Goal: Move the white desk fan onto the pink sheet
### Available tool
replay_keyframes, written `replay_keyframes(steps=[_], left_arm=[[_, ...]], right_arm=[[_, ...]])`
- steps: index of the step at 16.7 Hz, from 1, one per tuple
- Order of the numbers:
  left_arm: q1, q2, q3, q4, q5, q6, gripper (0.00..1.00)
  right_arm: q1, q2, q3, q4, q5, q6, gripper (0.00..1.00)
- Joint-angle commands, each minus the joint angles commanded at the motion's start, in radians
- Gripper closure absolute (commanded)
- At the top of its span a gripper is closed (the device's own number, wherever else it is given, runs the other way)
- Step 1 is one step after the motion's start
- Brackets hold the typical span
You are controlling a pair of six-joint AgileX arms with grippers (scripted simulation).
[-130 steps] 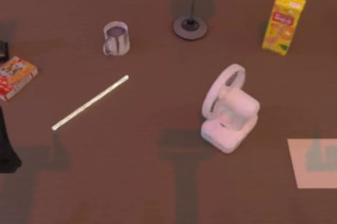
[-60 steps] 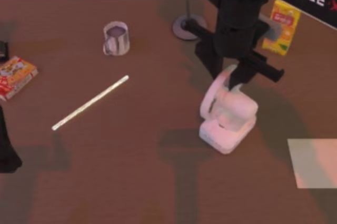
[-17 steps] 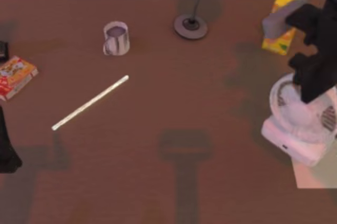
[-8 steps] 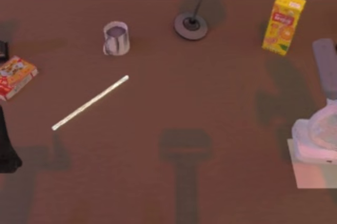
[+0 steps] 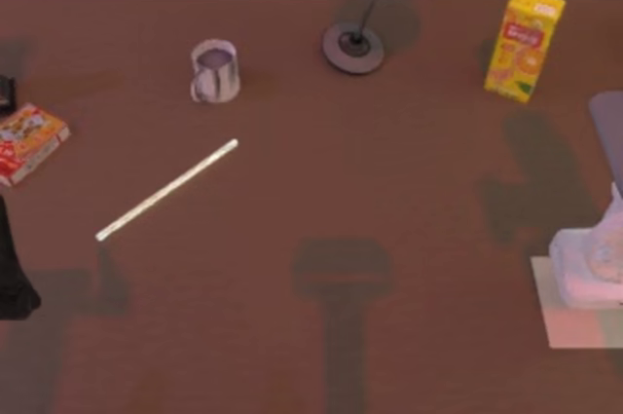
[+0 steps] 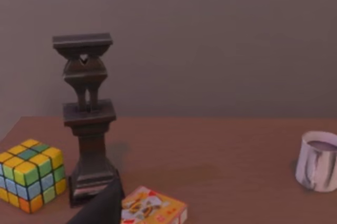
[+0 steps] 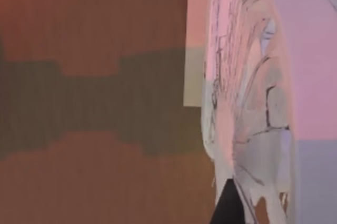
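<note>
Sitting at the bench's (image 5: 321, 190) right edge in the top view, half cut off by the frame: white desk fan (image 5: 592, 263), chunky rounded base over the far right part of the pink sheet (image 5: 576, 321), pale and flat, one corner and lower strip showing. Seen close in the right wrist view as a glossy white curved ring (image 7: 247, 92) with thin dark grille lines and a pinkish sheen, upright, pink sheet (image 7: 202, 8) behind and beside it. Only a dark tip of the right claw (image 7: 229, 208) visible at that picture's lower edge, against the fan; open or clamped, cannot tell. A grey piece of the right arm (image 5: 608, 127) at the right edge above the fan. Left claw (image 6: 102, 208) parked at the left edge of the bench, only a dark sliver showing, state not discernible. Elsewhere: mug (image 5: 214, 70), thin white stick (image 5: 165, 190) lying diagonally, lamp (image 5: 355, 44) with white dome, yellow juice carton (image 5: 526, 42), orange snack box (image 5: 27, 141), colour cube (image 6: 31, 174) and dark wooden stand (image 6: 87, 124) in the left wrist view.
</note>
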Motion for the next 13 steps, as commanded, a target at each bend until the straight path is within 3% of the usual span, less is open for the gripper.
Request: replay_keyframes(steps=[12, 13], left_arm=[[0.000, 0.000, 0.000, 0.000, 0.000, 0.000, 0.00], [0.000, 0.000, 0.000, 0.000, 0.000, 0.000, 0.00]], right_arm=[[-0.001, 0.015, -0.123, 0.138, 0.000, 0.000, 1.00], [-0.001, 0.015, -0.123, 0.138, 0.000, 0.000, 0.92]])
